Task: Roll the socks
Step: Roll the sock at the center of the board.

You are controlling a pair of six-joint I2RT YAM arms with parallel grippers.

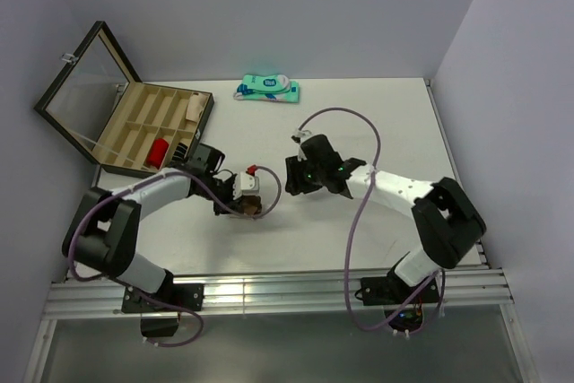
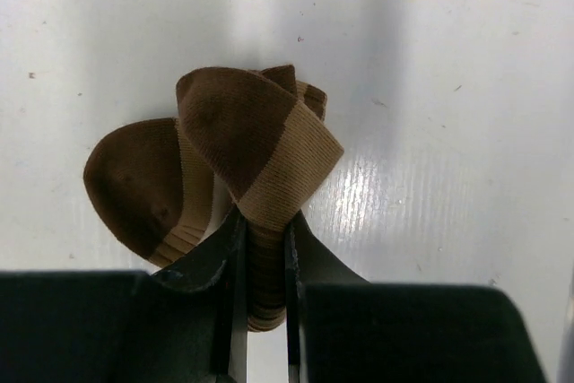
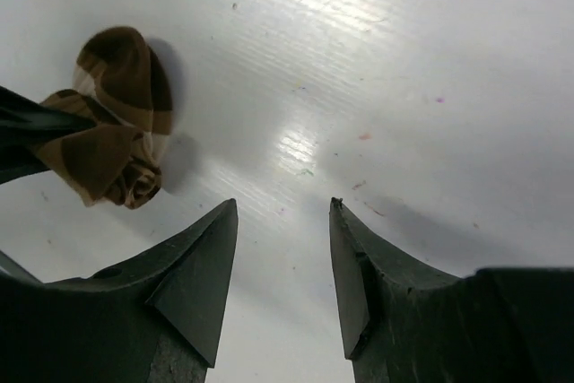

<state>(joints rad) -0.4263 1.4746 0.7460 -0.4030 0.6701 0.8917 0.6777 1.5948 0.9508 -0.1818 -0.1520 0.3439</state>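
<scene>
Slippage is threatening: left gripper (image 2: 262,221) is pinching just one fold of brown sock (image 2: 242,141); right gripper (image 3: 282,213) is moving nearby, half open.

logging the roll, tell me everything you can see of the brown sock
The brown sock is knit fabric, dark brown with wide tan bands, bunched into a loose folded bundle, not a tight roll. The left gripper is shut on one end, a fold pinched in its jaws. The sock is on or just above the white table. The open right gripper is apart from it.
</scene>
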